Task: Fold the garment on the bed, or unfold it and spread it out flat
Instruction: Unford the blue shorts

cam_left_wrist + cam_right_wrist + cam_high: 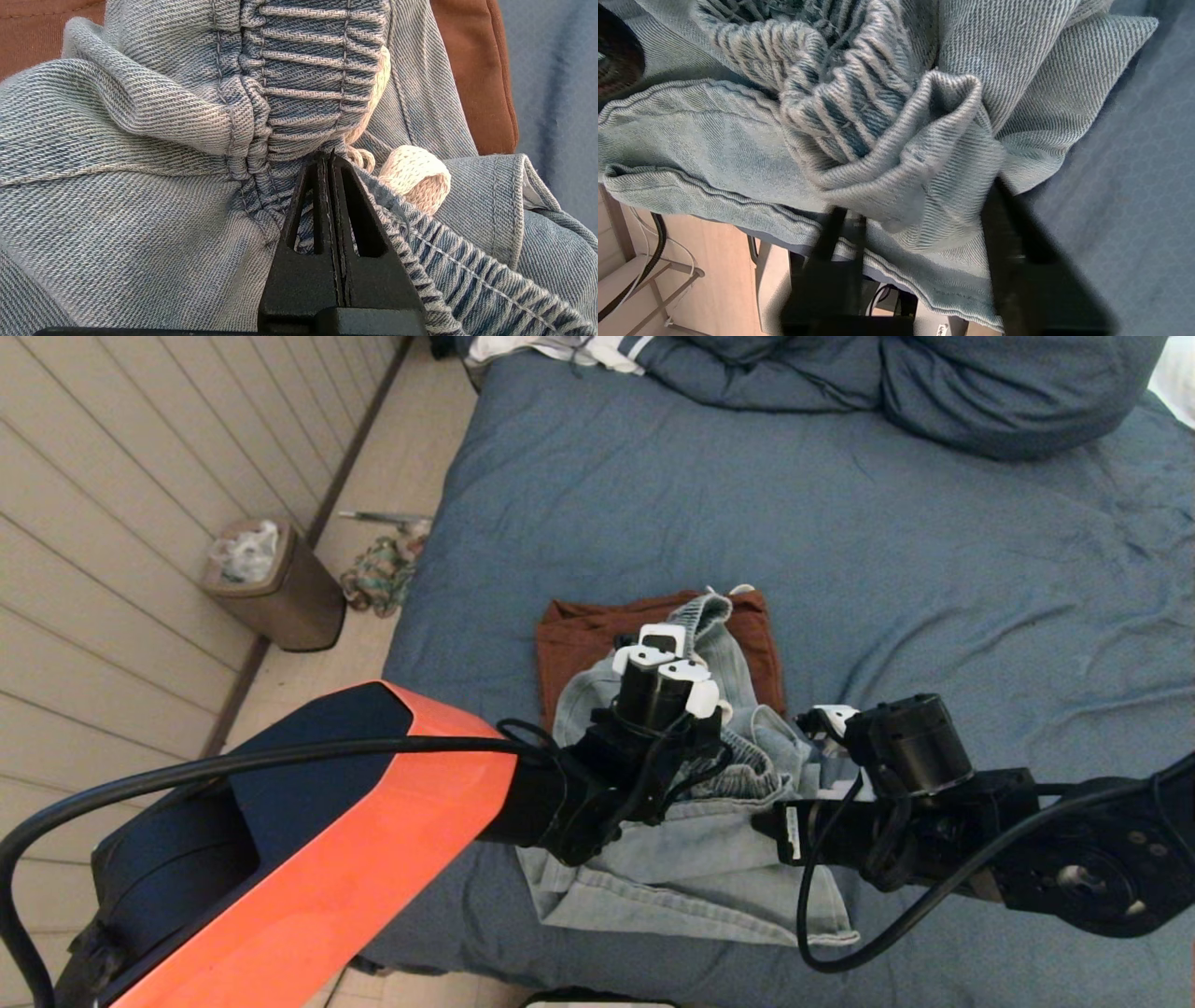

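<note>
Denim garment (672,859) lies bunched on the bed (934,569), partly over a folded rust-brown garment (579,635). My left claw (329,161) pinches its elastic waistband (303,70); my right claw (920,219) is spread around a fold.

Jeans (672,859) light-blue washed denim w/ twill weave, cream drawstring (416,172). Shirt (579,635) under them rust-brown, plain. Bed (934,569) slate blue. Bin (280,588) brown. L arm shell (373,840) orange/black.

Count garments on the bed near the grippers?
2: denim bunched at the bed's near edge, brown one folded just behind, partly under it. More cloth may be hidden underneath.
</note>
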